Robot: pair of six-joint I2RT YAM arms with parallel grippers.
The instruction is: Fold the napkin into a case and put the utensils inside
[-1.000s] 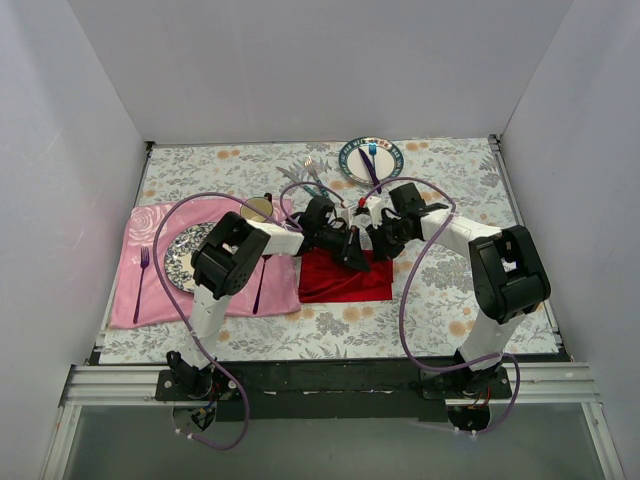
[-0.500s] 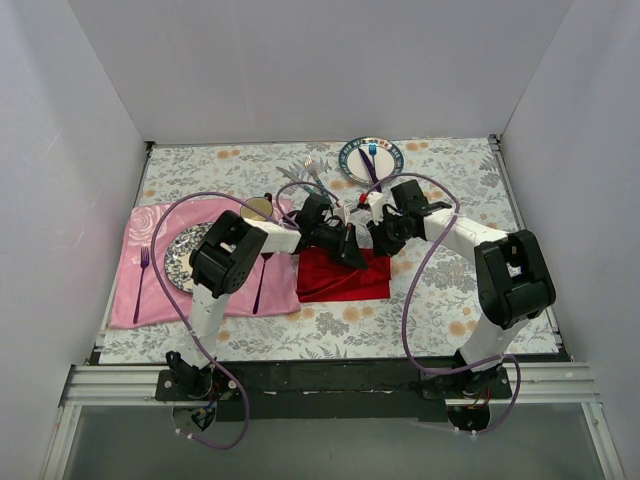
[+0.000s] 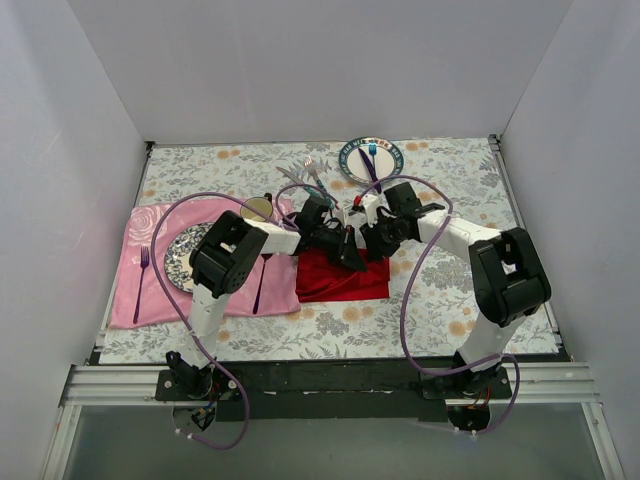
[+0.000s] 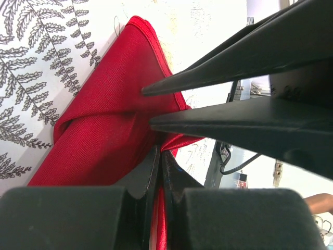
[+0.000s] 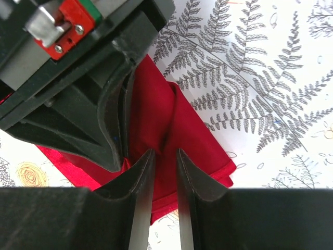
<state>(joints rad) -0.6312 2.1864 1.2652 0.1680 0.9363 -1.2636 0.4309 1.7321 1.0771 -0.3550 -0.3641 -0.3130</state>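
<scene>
Left claw (image 4: 158,154), right claw (image 5: 164,154) atop napkin (image 3: 345,281); pink placemat (image 3: 128,298) alongside

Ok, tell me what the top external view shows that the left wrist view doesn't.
Only the top external view: the pink rose-patterned placemat with its patterned plate, the silver fork and knife with teal handles beyond the arms, and the round plate at the back. Only the left wrist view: the left gripper pinched shut on a raised fold of the bright red cloth napkin, the right gripper with jaws slightly apart beside it. Both: the napkin on the floral tablecloth, both grippers meeting at it.
</scene>
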